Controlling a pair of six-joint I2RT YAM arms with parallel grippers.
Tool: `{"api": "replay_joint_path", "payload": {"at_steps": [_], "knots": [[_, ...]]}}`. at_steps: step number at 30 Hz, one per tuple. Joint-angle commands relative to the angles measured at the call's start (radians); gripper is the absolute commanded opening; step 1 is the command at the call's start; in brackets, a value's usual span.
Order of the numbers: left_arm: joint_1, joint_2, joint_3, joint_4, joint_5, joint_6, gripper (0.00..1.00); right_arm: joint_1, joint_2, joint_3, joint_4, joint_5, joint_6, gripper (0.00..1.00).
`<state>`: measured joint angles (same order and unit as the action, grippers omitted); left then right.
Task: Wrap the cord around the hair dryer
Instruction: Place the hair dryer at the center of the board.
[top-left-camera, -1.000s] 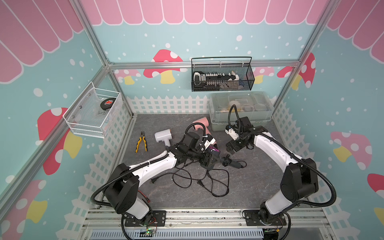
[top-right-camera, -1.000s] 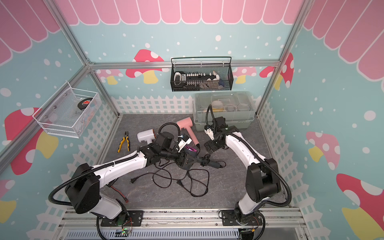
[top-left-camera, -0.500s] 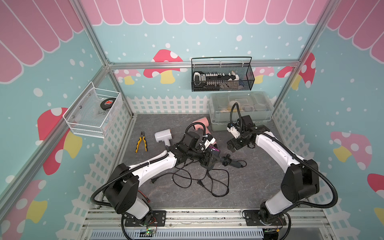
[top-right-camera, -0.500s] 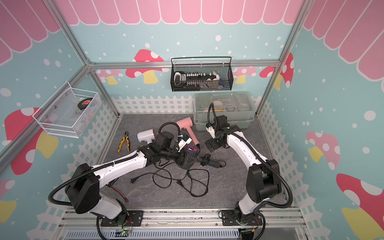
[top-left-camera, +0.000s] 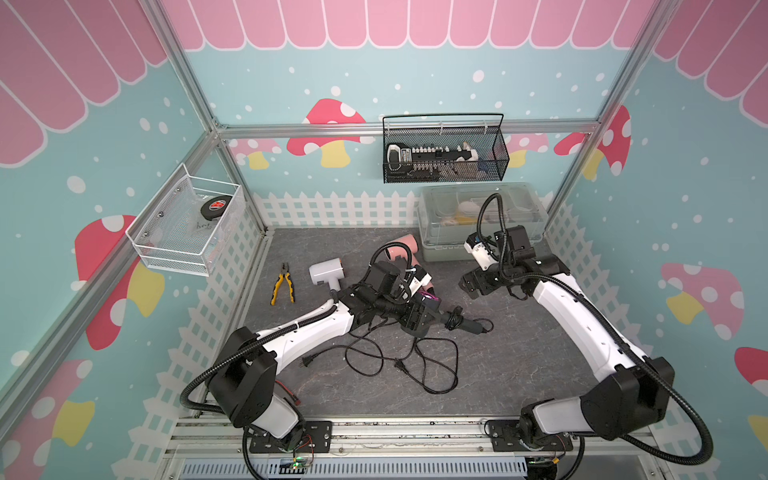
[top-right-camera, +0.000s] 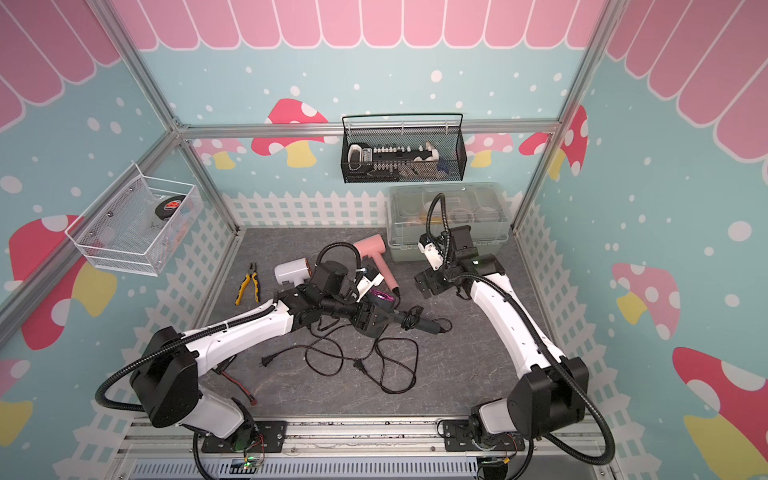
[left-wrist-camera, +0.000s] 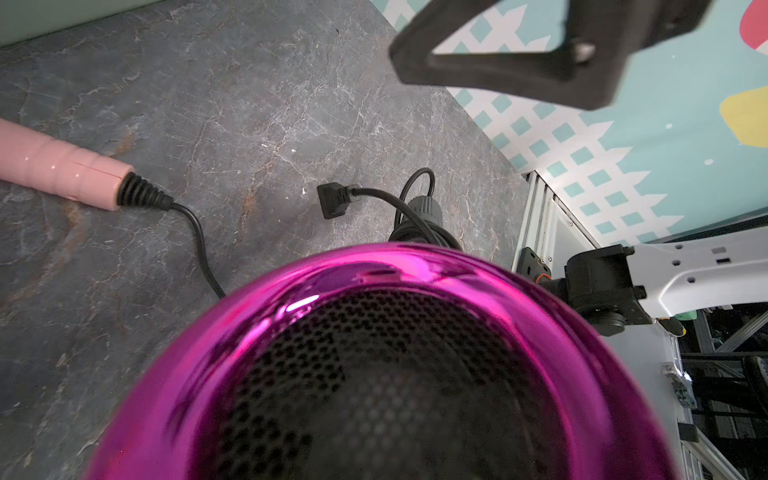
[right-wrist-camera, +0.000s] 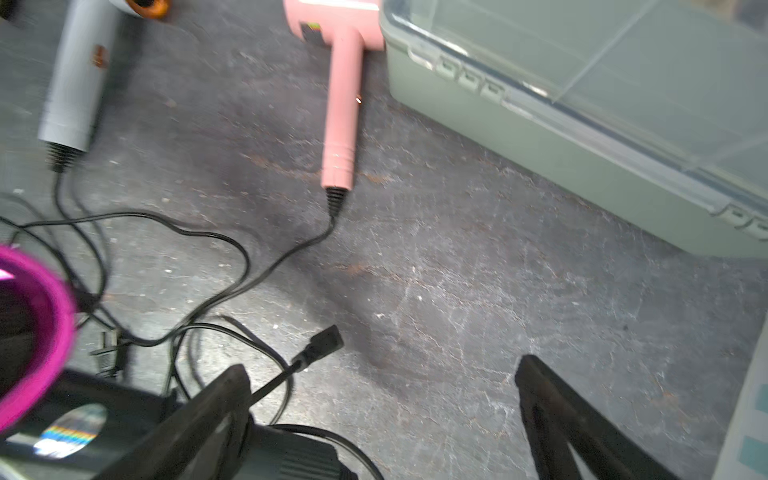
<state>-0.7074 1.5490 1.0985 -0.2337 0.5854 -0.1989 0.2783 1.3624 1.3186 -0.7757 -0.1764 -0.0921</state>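
The hair dryer (top-left-camera: 428, 297) is black with a shiny magenta ring and is held up above mid-floor in both top views (top-right-camera: 380, 297). My left gripper (top-left-camera: 415, 318) is shut on its head; in the left wrist view the magenta barrel (left-wrist-camera: 374, 270) hides the jaws. The cord (top-left-camera: 455, 319) is coiled around the handle, with a small loop past the handle's end. Its plug (left-wrist-camera: 332, 201) sticks out in the air beside the handle. My right gripper (top-left-camera: 471, 286) hangs open and empty, above and behind the handle's end, with bare floor between its fingers (right-wrist-camera: 382, 370).
A pink dryer (top-left-camera: 401, 245) and a white dryer (top-left-camera: 326, 270) lie behind, their black cords (top-left-camera: 432, 365) tangled in front of my left arm. Yellow pliers (top-left-camera: 283, 284) lie at the left. A green lidded bin (top-left-camera: 440, 252) stands at the back right.
My right gripper has risen a little, away from the dryer's handle. The left arm and the dryer have stayed put.
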Motion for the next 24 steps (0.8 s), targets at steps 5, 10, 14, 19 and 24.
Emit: {"api": "replay_joint_path", "payload": {"at_steps": [5, 10, 14, 19, 24], "knots": [[0.0, -0.01, 0.067, 0.001, -0.001, 0.032, 0.0, 0.002, -0.153, -0.196, 0.117, -0.285, -0.022, 0.99], [-0.001, -0.011, 0.081, -0.023, 0.001, 0.036, 0.0, 0.011, -0.248, -0.326, 0.206, -0.365, -0.038, 0.99], [-0.001, -0.013, 0.088, -0.042, 0.001, 0.045, 0.0, 0.018, -0.269, -0.385, 0.237, -0.412, -0.086, 0.99], [0.0, -0.016, 0.088, -0.055, -0.007, 0.049, 0.0, 0.029, -0.282, -0.436, 0.281, -0.433, -0.104, 0.99], [0.002, -0.022, 0.092, -0.055, -0.009, 0.042, 0.0, 0.055, -0.263, -0.459, 0.303, -0.42, -0.077, 0.99]]}}
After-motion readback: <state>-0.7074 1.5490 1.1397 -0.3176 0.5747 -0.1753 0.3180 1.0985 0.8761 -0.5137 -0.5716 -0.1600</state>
